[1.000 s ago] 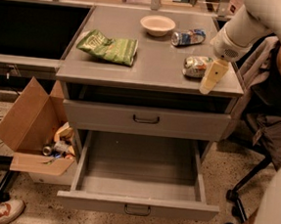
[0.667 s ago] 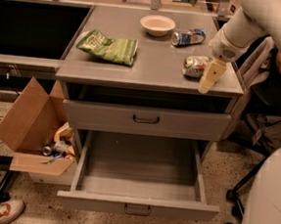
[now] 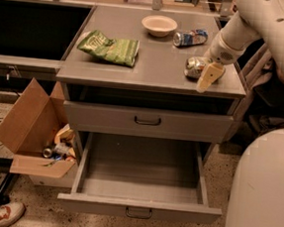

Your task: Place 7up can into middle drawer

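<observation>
The 7up can (image 3: 193, 66) lies on its side near the right front corner of the grey cabinet top (image 3: 156, 69); it is silvery with green print. My gripper (image 3: 204, 75) comes down from the upper right and sits right at the can's right side, touching or almost touching it. The middle drawer (image 3: 138, 208) is pulled out wide below, and nothing shows inside it. It is the lowest drawer in view, with a small dark loop handle (image 3: 138, 213).
A closed drawer front (image 3: 147, 121) sits above the open one. On the top are a blue-and-silver can (image 3: 190, 37), a pale bowl (image 3: 159, 25) and a green chip bag (image 3: 109, 47). A cardboard box (image 3: 29, 125) stands left; my white base (image 3: 262, 190) fills the lower right.
The gripper has stayed by the can, which has not moved. My white base has come further into the lower right of the view.
</observation>
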Controlling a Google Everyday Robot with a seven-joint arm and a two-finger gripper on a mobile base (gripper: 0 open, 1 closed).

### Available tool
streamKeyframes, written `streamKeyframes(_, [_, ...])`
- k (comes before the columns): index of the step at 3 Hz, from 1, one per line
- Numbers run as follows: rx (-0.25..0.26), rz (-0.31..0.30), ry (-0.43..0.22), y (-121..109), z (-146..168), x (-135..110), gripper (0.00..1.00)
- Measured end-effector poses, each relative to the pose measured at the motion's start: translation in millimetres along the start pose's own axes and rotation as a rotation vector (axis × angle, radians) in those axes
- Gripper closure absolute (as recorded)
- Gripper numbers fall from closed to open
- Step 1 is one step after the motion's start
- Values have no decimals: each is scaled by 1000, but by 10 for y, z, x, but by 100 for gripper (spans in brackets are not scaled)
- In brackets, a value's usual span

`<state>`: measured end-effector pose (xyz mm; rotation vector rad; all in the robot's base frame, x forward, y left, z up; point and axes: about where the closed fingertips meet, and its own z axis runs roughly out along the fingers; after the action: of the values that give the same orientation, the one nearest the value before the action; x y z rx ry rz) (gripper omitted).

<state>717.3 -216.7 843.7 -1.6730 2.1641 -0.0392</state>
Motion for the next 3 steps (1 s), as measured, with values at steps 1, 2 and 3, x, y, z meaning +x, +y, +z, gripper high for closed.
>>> streamKeyframes(1, [-7, -7, 0, -22, 6, -43, 42])
streamKeyframes(2, [5, -29, 6, -7, -117, -143, 65])
streamKeyframes(3, [32, -65, 1, 138, -347, -304, 89])
